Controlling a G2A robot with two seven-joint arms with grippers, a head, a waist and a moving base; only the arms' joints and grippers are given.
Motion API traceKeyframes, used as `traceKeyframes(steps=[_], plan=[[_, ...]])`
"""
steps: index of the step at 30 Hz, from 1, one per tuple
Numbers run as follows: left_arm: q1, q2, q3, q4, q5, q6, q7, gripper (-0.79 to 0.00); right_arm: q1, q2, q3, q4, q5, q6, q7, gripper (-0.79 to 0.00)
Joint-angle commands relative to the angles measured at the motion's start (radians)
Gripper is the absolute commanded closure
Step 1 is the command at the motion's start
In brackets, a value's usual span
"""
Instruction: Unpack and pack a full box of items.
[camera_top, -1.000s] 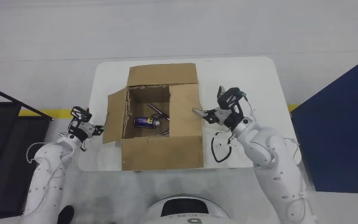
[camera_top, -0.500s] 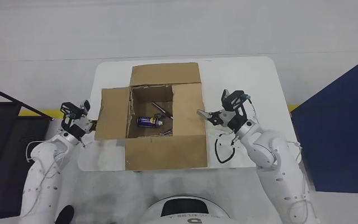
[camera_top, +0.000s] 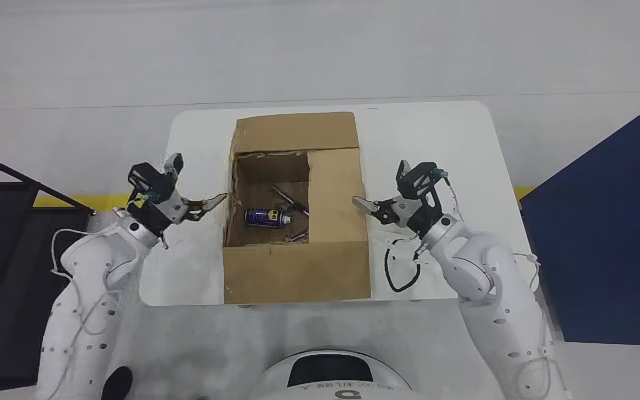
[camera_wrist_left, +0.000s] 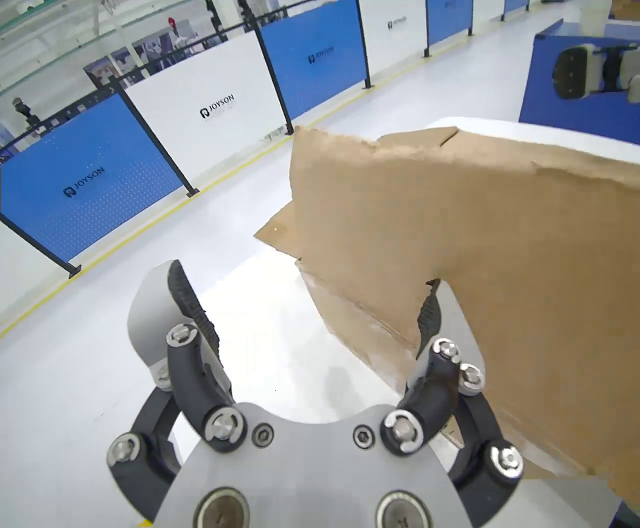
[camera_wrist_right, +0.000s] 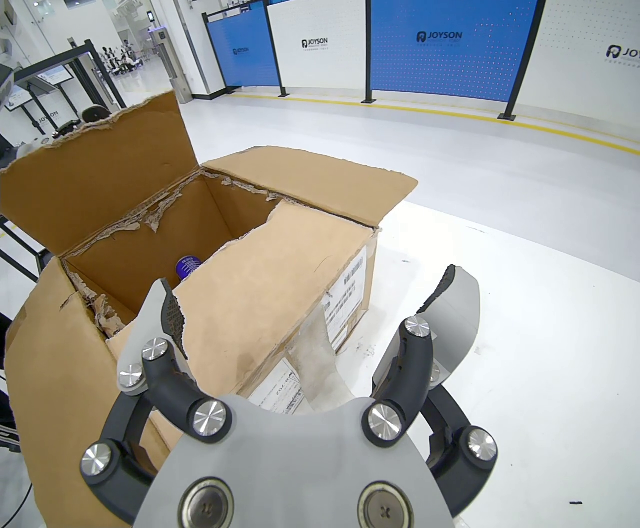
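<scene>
Cardboard box (camera_top: 295, 270) sits mid-counter (camera_top: 440, 140), top open. Far & near flaps are folded out flat; the right flap is folded in over part of the opening. The left flap (camera_top: 228, 200) stands upright, seen edge-on from above. On the box bottom: a blue spray can (camera_top: 262, 215) lying on its side, a dark rod-like tool (camera_top: 285, 193) just far-right of it, & a small dark item (camera_top: 292, 237) on the near side by the can's right end, too small to ID.

L hand (camera_top: 207, 204) is over the counter just left of the box, level w/ the upright flap, fingers spread wide, holding nothing. In the left wrist view one fingertip shows in front of the flap's flat face; can't tell if it touches.

R hand (camera_top: 362, 205) is at the folded edge of the right flap, also spread & empty. In the right wrist view one finger (camera_wrist_right: 167, 310) lines up over the flap, the other over bare counter. The can's blue end shows past the flap's torn edge there. Opening rim is ragged w/ torn paper. Shipping labels (camera_wrist_right: 345, 295) are on the box's right wall.
</scene>
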Motion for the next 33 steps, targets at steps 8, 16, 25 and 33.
traceKeyframes(steps=[8,16,25,33], plan=[[-0.071,-0.005,0.111,0.064,0.099,0.066,-0.054,-0.785,0.000,0.000,0.000,0.000,0.000,0.000,0.000,-0.785],[-0.096,-0.006,0.128,0.071,0.079,0.093,-0.058,-0.785,0.000,0.000,0.000,0.000,0.000,0.000,0.000,-0.785],[-0.100,-0.007,0.050,0.080,-0.101,0.171,-0.075,-0.785,0.085,-0.011,0.016,0.122,0.307,0.036,-0.020,-0.785],[-0.015,0.011,-0.018,0.069,-0.078,-0.005,0.069,-0.785,0.454,-0.046,-0.080,0.581,0.785,0.114,0.158,-0.785]])
